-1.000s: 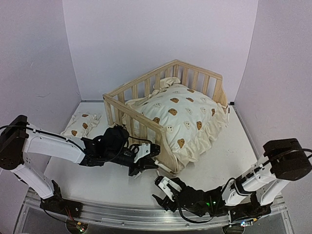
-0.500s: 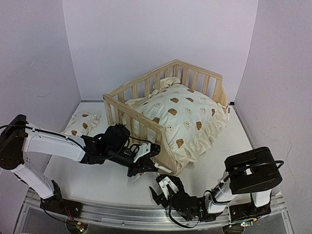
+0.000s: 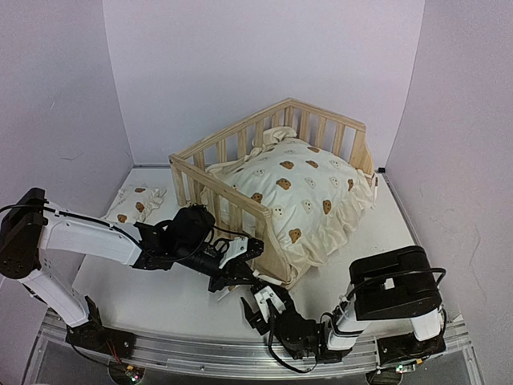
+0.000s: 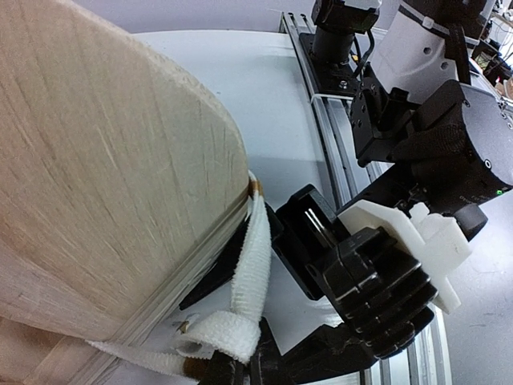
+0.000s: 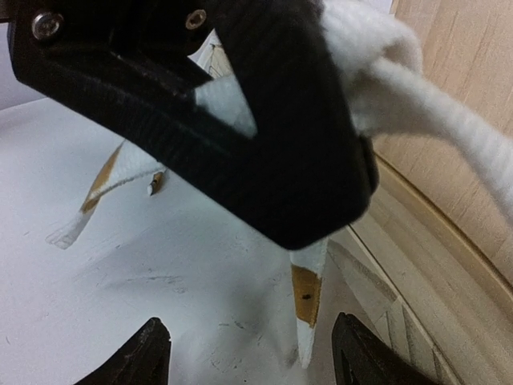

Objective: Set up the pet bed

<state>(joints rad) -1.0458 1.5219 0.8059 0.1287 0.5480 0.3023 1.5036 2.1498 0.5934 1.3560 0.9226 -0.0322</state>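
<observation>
The pet bed's pine frame (image 3: 232,192) stands mid-table with the bear-print cushion (image 3: 300,192) lying in it and spilling over the open front right. The small matching pillow (image 3: 135,202) lies left of the frame. My left gripper (image 3: 234,271) sits at the frame's near corner, shut on a white cushion tie (image 4: 255,261) that loops from the wood (image 4: 104,160) into its fingers (image 4: 244,370). My right gripper (image 3: 261,303) hovers just in front of it, open, low over the table. In the right wrist view the tie's brown-tipped end (image 5: 308,309) hangs between my right fingertips (image 5: 362,353).
The left gripper's black body (image 5: 240,120) fills the upper right wrist view, very close to my right gripper. A second loose tie end (image 5: 96,196) lies on the white table. The metal rail (image 3: 240,357) runs along the near table edge. Walls enclose three sides.
The right arm has folded and swung left, bringing its open gripper up close to the left gripper at the frame corner. The left gripper has barely shifted and keeps the tie.
</observation>
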